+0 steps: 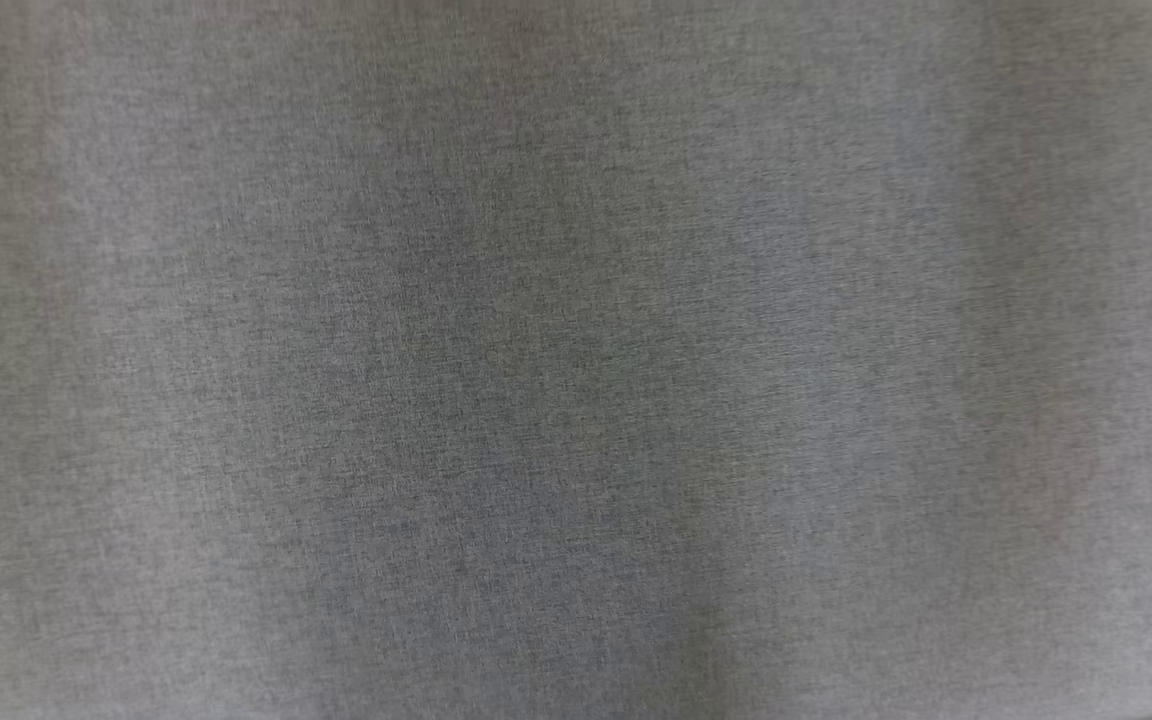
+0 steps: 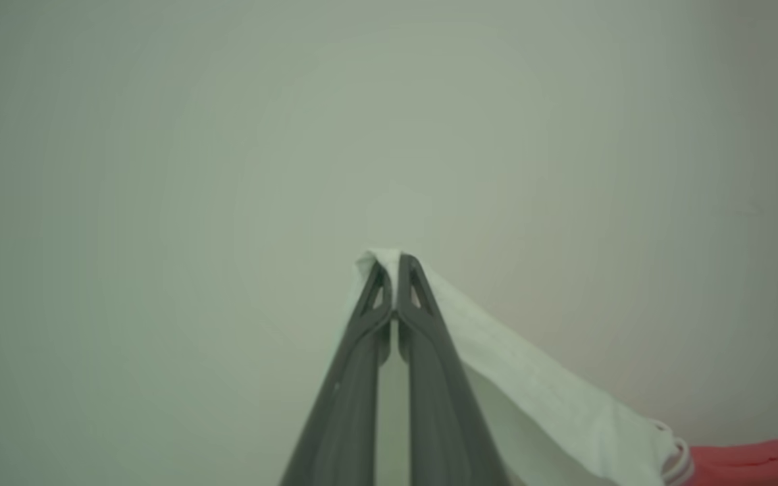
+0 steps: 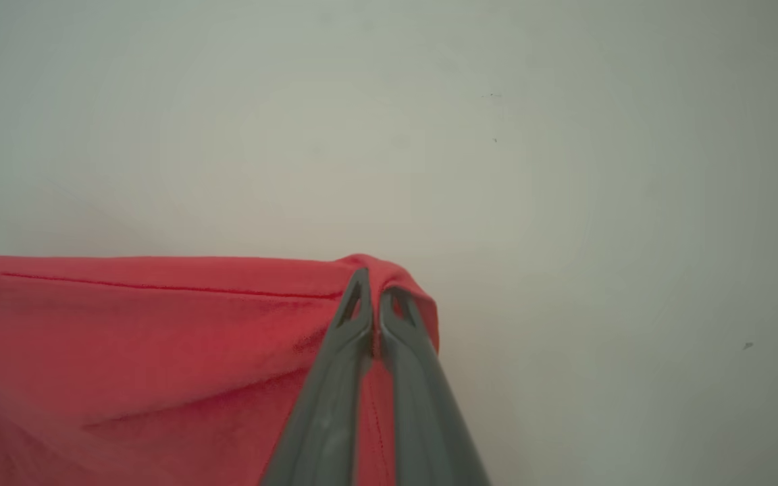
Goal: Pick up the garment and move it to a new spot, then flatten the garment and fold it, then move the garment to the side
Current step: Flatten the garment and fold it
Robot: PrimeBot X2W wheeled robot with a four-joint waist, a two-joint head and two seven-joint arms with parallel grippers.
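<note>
Grey woven fabric (image 1: 576, 360), slightly blurred, sits close before the head camera. Left fingers (image 2: 429, 378) are clenched on the garment (image 2: 531, 385) at its white part. Right fingers (image 3: 328, 405) are clenched on its red edge. Behind is a plain pale surface (image 3: 564, 169), worktop or wall unclear.

Materials and finishes within my reach
Garment (image 3: 125, 324): soft matt red cloth with a stitched seam; white panel (image 2: 531, 385) slightly nubbly, with ribbed trim. My fingers (image 2: 429, 378): dark grey plastic, smooth, matt. Surface (image 3: 564, 169): pale, smooth, matt. Before my head, grey cloth (image 1: 576, 360): fine heathered weave.
</note>
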